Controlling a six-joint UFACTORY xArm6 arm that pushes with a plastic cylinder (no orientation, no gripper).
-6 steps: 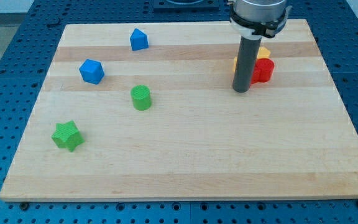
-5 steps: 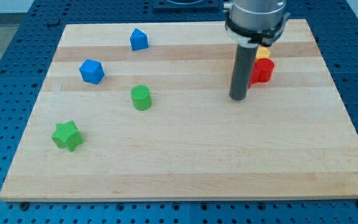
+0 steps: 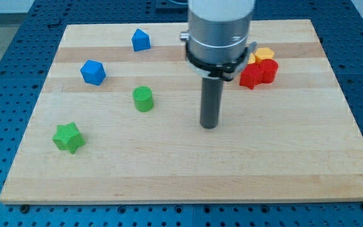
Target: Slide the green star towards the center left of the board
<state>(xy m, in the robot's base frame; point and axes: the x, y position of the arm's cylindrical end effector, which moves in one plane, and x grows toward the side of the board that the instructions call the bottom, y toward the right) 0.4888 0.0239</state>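
Note:
The green star (image 3: 67, 137) lies near the board's lower left corner. My tip (image 3: 208, 125) rests on the wooden board (image 3: 181, 170) near its middle, far to the right of the star and slightly above its level. A green cylinder (image 3: 143, 99) stands between them, up and left of the tip.
A blue block (image 3: 92, 72) sits at the upper left and a blue triangular block (image 3: 140, 40) near the top edge. A red block (image 3: 258, 73) and a yellow block (image 3: 263, 54) touch each other at the upper right, behind the arm.
My tip has moved down and to the left, away from the red and yellow blocks toward the board's middle. No block has moved.

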